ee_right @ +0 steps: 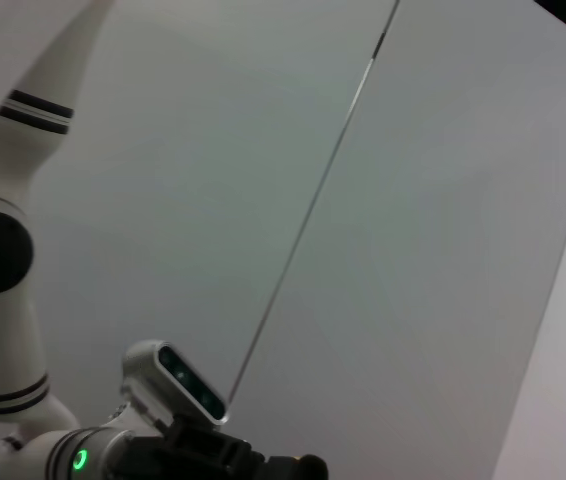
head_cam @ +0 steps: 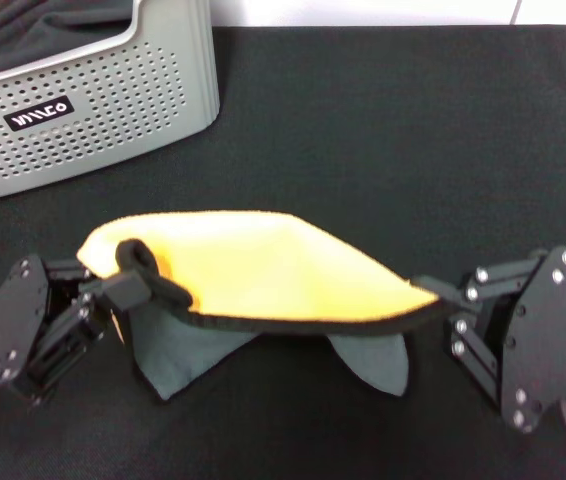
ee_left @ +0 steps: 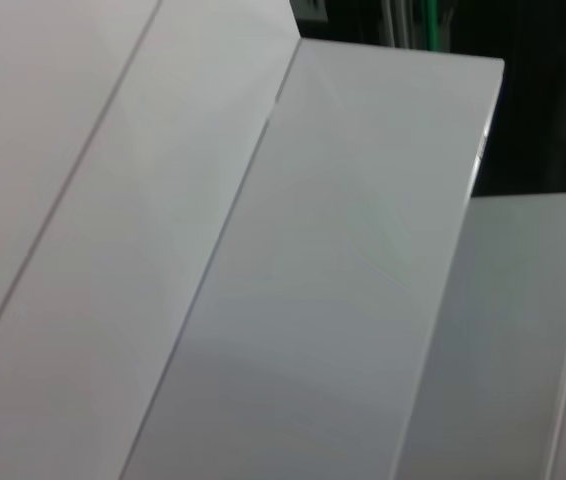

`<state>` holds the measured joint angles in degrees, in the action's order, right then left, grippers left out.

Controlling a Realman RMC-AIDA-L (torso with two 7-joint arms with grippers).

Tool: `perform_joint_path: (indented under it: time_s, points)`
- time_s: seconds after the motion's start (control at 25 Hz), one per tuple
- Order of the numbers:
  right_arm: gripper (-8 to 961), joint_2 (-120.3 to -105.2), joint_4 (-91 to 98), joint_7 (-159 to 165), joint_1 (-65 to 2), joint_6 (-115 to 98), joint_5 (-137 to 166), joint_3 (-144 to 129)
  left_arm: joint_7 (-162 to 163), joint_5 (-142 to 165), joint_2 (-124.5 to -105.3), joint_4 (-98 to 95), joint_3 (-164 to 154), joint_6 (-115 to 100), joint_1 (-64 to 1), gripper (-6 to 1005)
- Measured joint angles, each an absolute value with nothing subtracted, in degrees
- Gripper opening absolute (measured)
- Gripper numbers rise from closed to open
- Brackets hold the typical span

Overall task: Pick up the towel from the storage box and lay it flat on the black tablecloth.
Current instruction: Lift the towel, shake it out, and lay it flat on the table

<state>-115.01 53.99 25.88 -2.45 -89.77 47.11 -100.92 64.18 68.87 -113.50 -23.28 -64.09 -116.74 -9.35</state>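
The towel (head_cam: pixel 263 265) hangs stretched between my two grippers above the black tablecloth (head_cam: pixel 393 130), yellow-orange side up, with grey-green parts drooping below. My left gripper (head_cam: pixel 138 275) is shut on the towel's left corner. My right gripper (head_cam: pixel 441 296) is shut on its right corner. The storage box (head_cam: pixel 93 110), light grey with dotted sides and a black label, stands at the far left on the cloth. The wrist views show pale wall panels and no task object.
Dark charcoal fabric (head_cam: pixel 33 35) lies bunched inside the storage box. The right wrist view shows my white left arm (ee_right: pixel 3 250) and its wrist camera (ee_right: pixel 183 385) against the wall. The tablecloth stretches wide to the right and behind the towel.
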Motion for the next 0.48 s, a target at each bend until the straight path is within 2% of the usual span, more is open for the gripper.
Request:
perform_joint_path:
  time_s: [0.48]
  points:
    - [8, -114.96, 60.90, 33.33, 2.14, -94.32, 55.65, -98.00, 60.98, 66.03, -112.82, -31.06, -71.63, -116.94, -3.13, 45]
